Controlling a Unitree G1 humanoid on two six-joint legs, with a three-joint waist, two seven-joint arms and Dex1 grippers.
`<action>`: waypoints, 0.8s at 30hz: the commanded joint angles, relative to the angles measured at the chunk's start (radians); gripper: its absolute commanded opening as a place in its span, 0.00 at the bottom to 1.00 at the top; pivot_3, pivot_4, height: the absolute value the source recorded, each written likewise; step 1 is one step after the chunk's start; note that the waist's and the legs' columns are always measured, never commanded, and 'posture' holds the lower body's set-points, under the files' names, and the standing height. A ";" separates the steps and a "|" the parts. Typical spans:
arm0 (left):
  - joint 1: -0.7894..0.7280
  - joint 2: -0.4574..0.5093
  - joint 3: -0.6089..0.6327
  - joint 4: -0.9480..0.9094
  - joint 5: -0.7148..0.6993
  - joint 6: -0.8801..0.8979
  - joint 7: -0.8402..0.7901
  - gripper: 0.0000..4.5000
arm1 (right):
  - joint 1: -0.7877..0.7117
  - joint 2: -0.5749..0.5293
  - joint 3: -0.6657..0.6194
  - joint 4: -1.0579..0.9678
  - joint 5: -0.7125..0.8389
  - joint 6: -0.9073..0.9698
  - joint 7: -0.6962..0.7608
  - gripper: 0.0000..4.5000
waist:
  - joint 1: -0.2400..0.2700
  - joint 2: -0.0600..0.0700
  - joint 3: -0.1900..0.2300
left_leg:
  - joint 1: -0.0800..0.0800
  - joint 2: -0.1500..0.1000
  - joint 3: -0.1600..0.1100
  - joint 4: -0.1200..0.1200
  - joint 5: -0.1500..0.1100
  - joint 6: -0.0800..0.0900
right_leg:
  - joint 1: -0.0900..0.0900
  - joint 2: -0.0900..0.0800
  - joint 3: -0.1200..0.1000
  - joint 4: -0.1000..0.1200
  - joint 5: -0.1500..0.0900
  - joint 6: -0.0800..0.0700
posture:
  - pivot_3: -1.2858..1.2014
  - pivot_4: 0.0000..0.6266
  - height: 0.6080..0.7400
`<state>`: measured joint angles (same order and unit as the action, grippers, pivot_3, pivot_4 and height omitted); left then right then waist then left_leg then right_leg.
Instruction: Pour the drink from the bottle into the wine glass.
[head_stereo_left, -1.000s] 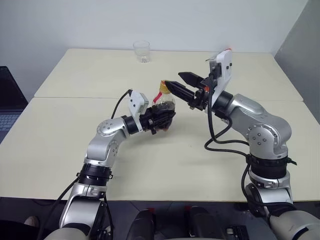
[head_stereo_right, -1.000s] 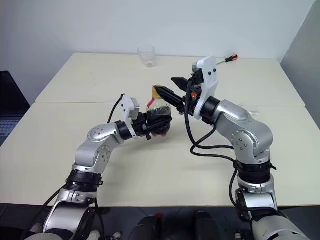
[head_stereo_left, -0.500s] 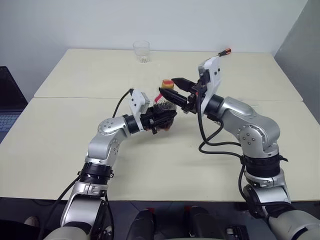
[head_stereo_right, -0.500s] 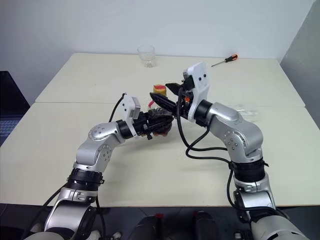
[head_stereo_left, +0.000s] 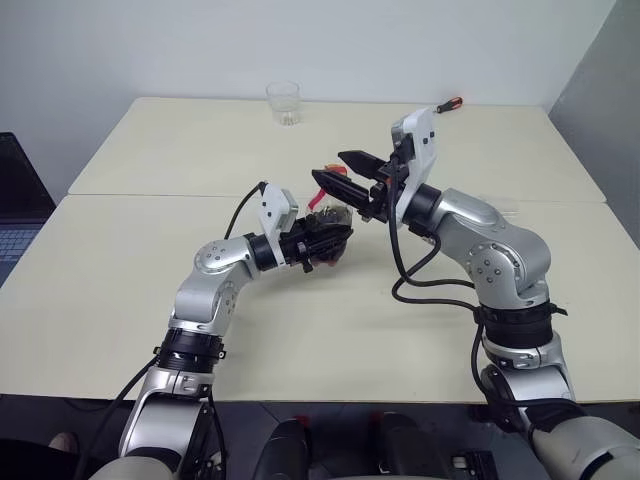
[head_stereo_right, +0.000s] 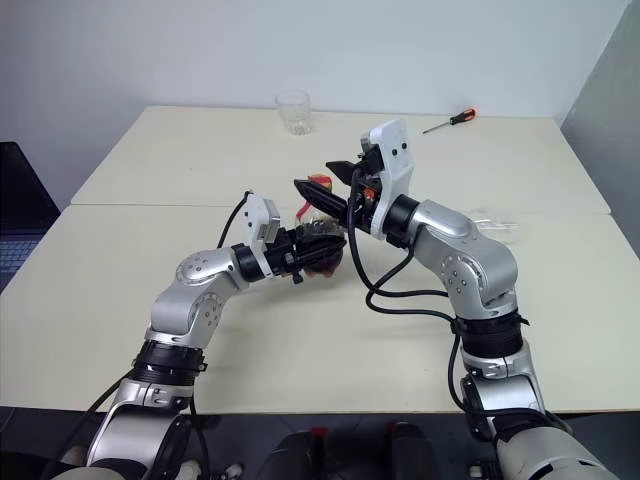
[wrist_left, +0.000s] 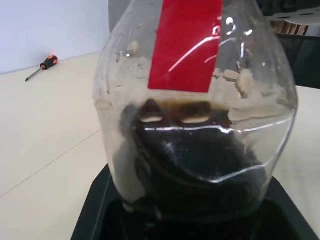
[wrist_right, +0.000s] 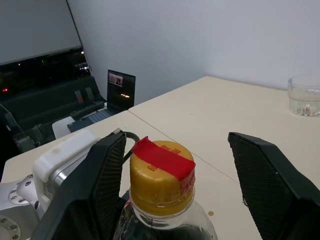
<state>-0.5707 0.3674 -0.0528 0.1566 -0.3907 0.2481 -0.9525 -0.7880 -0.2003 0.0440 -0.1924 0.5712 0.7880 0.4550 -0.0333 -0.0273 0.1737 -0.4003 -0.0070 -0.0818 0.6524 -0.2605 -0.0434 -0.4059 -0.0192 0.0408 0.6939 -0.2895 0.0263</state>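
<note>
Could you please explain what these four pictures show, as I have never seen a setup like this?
This is a two-armed humanoid robot at a pale table. Two pictures come from cameras in its head, looking down over its arms; the other two come from a camera on each wrist. The left gripper is shut on a small clear bottle holding a dark drink. The right gripper is open, its fingers on either side of the bottle's yellow cap. A clear tumbler and a screwdriver lie at the far edge.
</note>
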 joint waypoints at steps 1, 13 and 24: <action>-0.013 0.004 0.015 -0.054 -0.010 -0.022 -0.008 0.43 | -0.020 -0.009 -0.006 -0.027 0.000 -0.018 0.015 0.77 | 0.000 0.000 0.000 | 0.000 0.000 0.000 0.000 0.000 0.000 | 0.000 0.000 0.000 0.000 0.000 0.000 | 0.52 0.24 1.00; -0.032 0.000 0.019 -0.048 -0.011 -0.022 -0.005 0.43 | 0.048 -0.095 -0.034 -0.052 -0.009 -0.017 0.035 0.77 | 0.000 0.000 0.000 | 0.000 0.000 0.000 0.000 0.000 0.000 | 0.000 0.000 0.000 0.000 0.000 0.000 | 0.52 0.24 1.00; -0.043 -0.008 0.018 -0.034 -0.009 -0.027 -0.007 0.43 | 0.105 -0.175 -0.096 -0.106 0.020 0.027 0.028 0.77 | 0.001 0.000 0.000 | 0.000 0.000 0.000 0.000 0.000 0.000 | 0.000 0.000 0.000 0.000 0.000 0.000 | 0.52 0.24 1.00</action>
<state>-0.5836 0.3647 -0.0519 0.1630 -0.3865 0.2494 -0.9524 -0.6779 -0.3681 -0.0226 -0.2613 0.5734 0.8160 0.4813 -0.0323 -0.0273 0.1737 -0.4004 -0.0072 -0.0816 0.6528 -0.2605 -0.0434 -0.4056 -0.0192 0.0410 0.6940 -0.2895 0.0263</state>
